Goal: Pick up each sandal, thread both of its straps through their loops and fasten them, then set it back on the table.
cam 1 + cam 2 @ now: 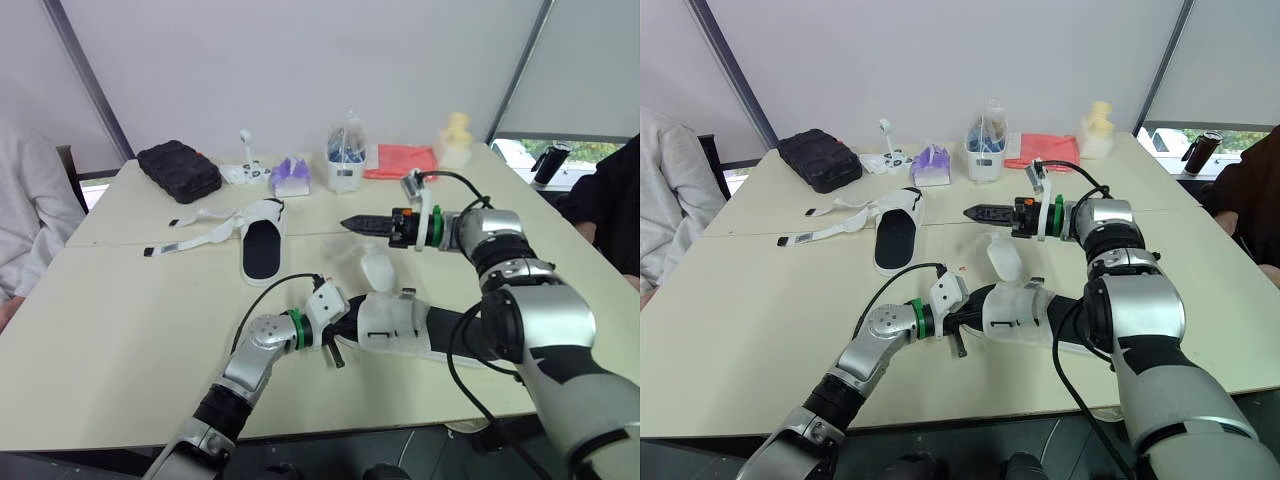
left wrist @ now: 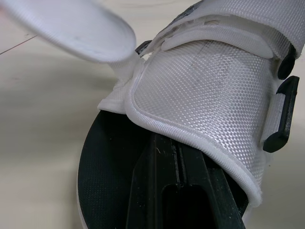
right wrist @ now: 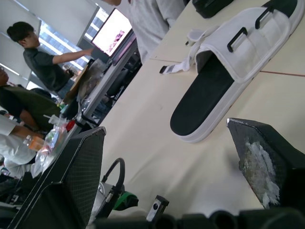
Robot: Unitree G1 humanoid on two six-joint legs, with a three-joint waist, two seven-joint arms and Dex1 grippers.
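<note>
**Item: two white strap sandals, one in hand, one waiting**

Setting: pale table (image 1: 120, 330) before a white wall. Along its far edge lie a black pouch (image 1: 180, 170), a clear container (image 1: 346, 160) and a red cloth (image 1: 400, 160).

Near sandal (image 1: 395, 325): lies close to the table's near edge, about midway along. It has a black footbed and a white mesh upper with black loops (image 2: 281, 114). One strap end (image 1: 377, 268) stands up loose, not threaded.

Far sandal (image 1: 262, 240): lies toward the middle of the table, left of centre. Both straps (image 1: 200, 235) are undone and trail toward the left edge.

Left gripper (image 1: 343, 337): at the near sandal's open end, reaching under the upper onto the footbed. It is shut.

Right gripper (image 1: 362, 224): hovers over the table's middle, beyond the near sandal, fingers spread and holding nothing.

Handling, as judged: light. The sole is fairly stiff and a sound place to hold. The straps are soft and floppy, so they are best pinched near the tip to feed a loop. The mesh upper is likely to give under pressure.
</note>
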